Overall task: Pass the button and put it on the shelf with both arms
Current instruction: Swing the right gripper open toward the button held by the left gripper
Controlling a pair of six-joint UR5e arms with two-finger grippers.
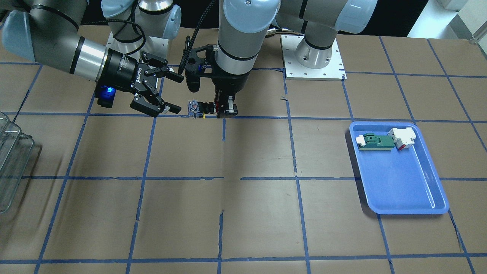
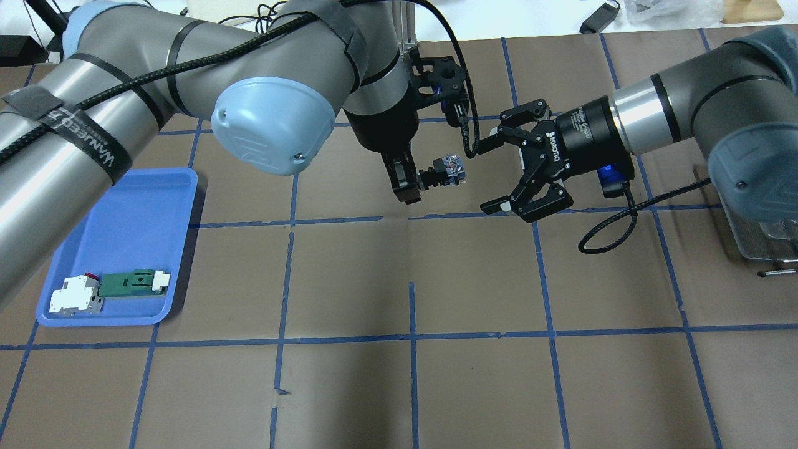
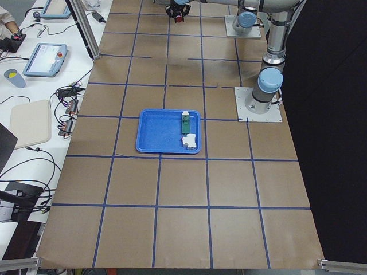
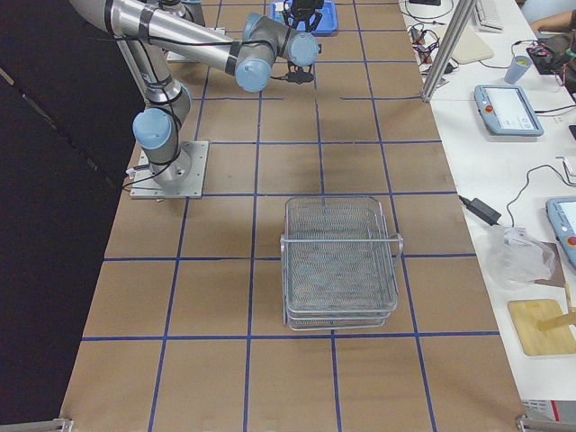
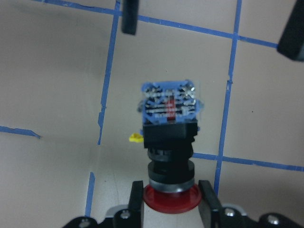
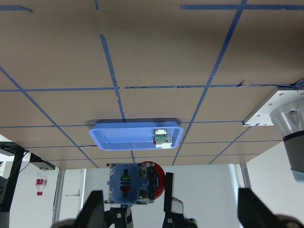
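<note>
Left hand (image 5: 171,197) clamps button (image 5: 170,118) | right hand (image 2: 490,171) spread, facing it | blue tray (image 2: 131,212) aside

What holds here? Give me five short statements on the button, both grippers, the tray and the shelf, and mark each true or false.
1. The left gripper is clamped on the button at its red cap. True.
2. The right gripper is closed on the button's base. False: its jaws are spread and it is apart from the button.
3. The blue tray holds a green-and-white block and a white-and-red block. True.
4. The button lies on the shelf. False: it is in the left gripper, far from the shelf.
5. The two blocks lie at opposite ends of the tray. False: they sit side by side at one end.
</note>
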